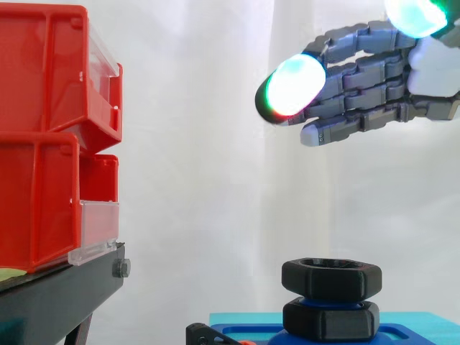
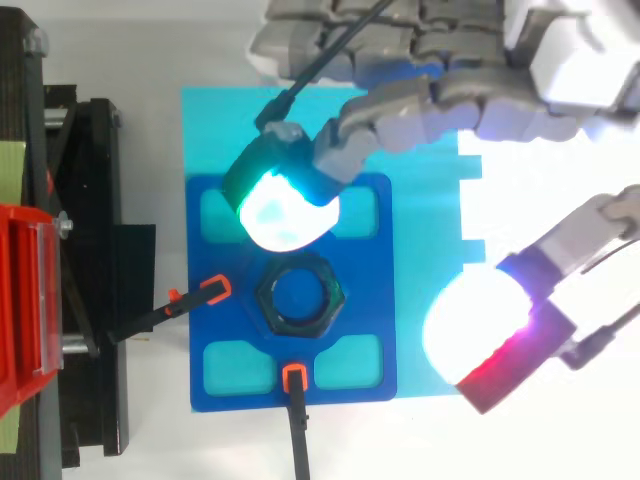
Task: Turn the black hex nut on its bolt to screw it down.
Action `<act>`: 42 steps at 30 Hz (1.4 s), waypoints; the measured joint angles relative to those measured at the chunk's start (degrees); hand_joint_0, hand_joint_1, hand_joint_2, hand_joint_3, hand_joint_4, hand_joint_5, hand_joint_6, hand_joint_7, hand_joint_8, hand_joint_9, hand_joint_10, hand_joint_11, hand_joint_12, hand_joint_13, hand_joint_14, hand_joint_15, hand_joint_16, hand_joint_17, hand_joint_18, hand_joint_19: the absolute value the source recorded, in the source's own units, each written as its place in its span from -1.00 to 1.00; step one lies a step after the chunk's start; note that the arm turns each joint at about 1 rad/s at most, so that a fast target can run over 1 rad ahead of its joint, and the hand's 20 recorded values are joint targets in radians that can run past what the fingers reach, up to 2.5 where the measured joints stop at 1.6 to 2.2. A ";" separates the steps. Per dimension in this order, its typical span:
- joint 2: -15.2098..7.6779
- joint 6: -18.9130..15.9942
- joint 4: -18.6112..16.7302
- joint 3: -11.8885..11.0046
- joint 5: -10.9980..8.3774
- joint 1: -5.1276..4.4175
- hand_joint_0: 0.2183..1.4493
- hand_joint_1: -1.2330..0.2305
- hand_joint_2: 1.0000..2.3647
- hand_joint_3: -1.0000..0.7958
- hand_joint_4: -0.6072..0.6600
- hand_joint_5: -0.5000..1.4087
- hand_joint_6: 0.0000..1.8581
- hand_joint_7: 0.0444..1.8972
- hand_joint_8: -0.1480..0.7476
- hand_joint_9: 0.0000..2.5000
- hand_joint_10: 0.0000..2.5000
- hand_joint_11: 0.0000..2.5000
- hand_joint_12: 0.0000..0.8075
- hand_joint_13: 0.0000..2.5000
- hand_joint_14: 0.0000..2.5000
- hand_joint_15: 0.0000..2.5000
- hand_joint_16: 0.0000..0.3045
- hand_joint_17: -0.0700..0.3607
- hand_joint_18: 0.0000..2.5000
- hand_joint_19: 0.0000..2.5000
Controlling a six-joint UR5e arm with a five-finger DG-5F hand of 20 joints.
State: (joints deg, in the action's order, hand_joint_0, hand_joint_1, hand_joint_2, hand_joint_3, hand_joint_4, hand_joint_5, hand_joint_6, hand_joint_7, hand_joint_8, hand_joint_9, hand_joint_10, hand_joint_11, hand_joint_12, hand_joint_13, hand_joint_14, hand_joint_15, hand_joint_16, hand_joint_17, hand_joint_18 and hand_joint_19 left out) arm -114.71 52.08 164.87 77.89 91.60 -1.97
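A black hex nut (image 1: 331, 279) (image 2: 300, 297) sits high on its bolt, above a second black hex piece (image 1: 330, 320) at the base. The bolt stands in the middle of a dark blue fixture plate (image 2: 220, 330) that rests on a cyan board (image 2: 210, 130). My hand (image 1: 374, 79) (image 2: 450, 70) hovers well above the nut, reaching in from the right. Its fingers are stretched out and relaxed, with glowing pads, and they hold nothing. In the top view one glowing fingertip (image 2: 283, 205) hangs just behind the nut and the thumb pad (image 2: 480, 325) lies to its right.
Red bins (image 1: 50, 136) are stacked on a black stand (image 1: 57, 295) at the left. Two black clamps with orange tips (image 2: 215, 291) (image 2: 294, 377) bear on the blue plate from the left and from the front. A white curtain hangs behind.
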 measured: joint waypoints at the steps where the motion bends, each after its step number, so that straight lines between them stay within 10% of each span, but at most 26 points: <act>1: -0.26 1.40 -0.09 0.00 -0.09 -0.13 -0.55 0.07 -1.00 -0.44 0.21 -0.73 -0.46 -0.30 -0.16 -0.92 -1.00 -1.00 -0.17 -0.98 -1.00 -1.00 -0.62 -0.06 -0.84 -0.96; 19: -4.43 22.13 -5.26 -0.27 -3.34 -3.01 -0.55 0.12 -1.00 -0.44 0.25 -0.70 -0.46 -0.07 -0.17 -0.99 -1.00 -1.00 -0.18 -1.00 -1.00 -1.00 -0.61 -0.05 -0.99 -0.98; 42: -6.49 25.43 -8.56 -0.45 -4.23 -5.57 -0.56 0.20 -1.00 -0.44 0.29 -0.68 -0.46 0.08 -0.15 -1.00 -1.00 -1.00 -0.17 -1.00 -1.00 -1.00 -0.60 -0.03 -1.00 -0.99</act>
State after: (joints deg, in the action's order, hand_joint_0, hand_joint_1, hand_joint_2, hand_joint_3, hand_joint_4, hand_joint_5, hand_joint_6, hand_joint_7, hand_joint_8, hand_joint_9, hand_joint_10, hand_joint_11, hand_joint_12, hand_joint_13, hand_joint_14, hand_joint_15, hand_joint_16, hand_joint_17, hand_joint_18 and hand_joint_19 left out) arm -121.20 77.51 156.31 77.43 87.36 -7.54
